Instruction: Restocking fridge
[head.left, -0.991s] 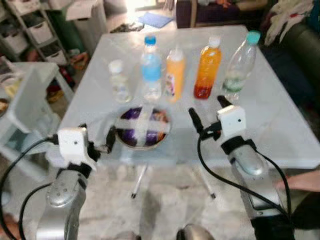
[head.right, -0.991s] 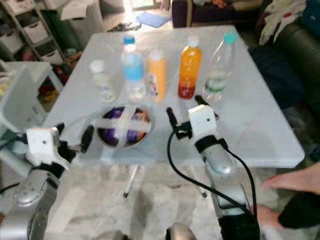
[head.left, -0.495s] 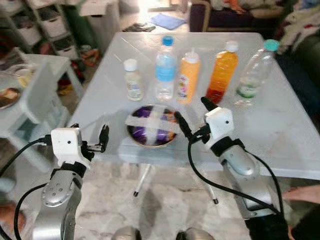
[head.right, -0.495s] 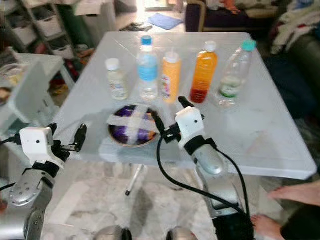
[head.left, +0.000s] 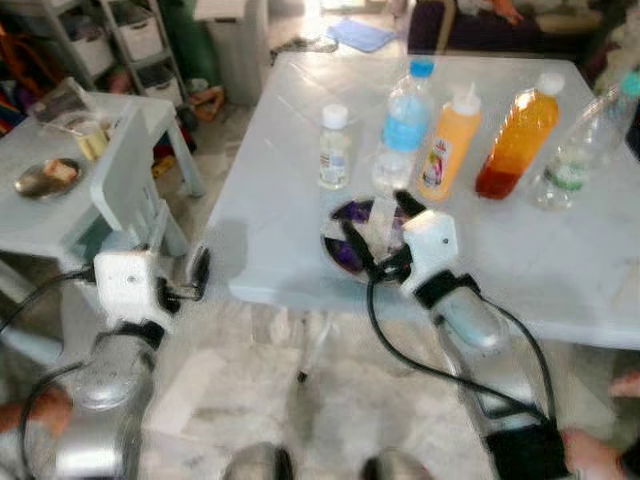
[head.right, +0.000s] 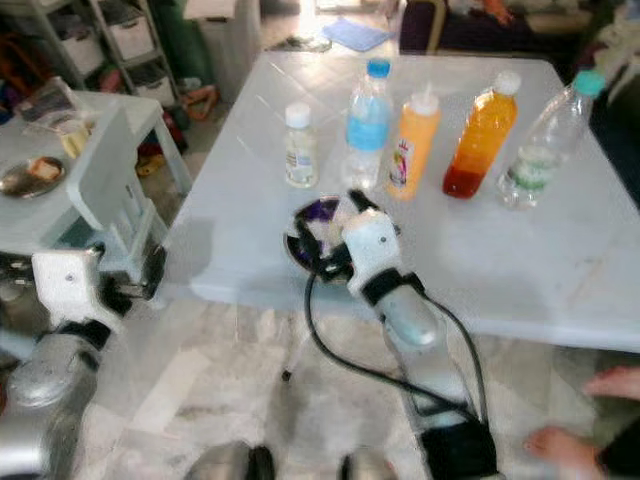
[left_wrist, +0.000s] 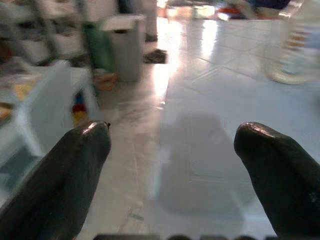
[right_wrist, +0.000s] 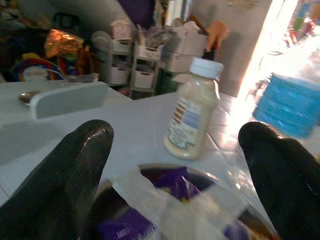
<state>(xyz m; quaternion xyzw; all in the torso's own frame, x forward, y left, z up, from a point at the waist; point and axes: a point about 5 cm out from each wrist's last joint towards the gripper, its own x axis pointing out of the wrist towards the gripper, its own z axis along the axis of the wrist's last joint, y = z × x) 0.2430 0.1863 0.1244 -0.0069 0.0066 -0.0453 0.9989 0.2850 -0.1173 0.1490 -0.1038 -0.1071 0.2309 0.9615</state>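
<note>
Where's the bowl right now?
The bowl sits near the table's front edge, just in front of the small white-capped bottle and blue-capped bottle, with the right gripper hovering open over it.

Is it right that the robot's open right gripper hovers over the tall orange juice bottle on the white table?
No. The right gripper, open, hovers over the round bowl of purple packets taped across its top, as the right wrist view shows; the tall orange juice bottle stands apart.

Five bottles (head.left: 405, 125) rowed on table (head.left: 280, 200), bowl (head.left: 352, 240) before them
</note>
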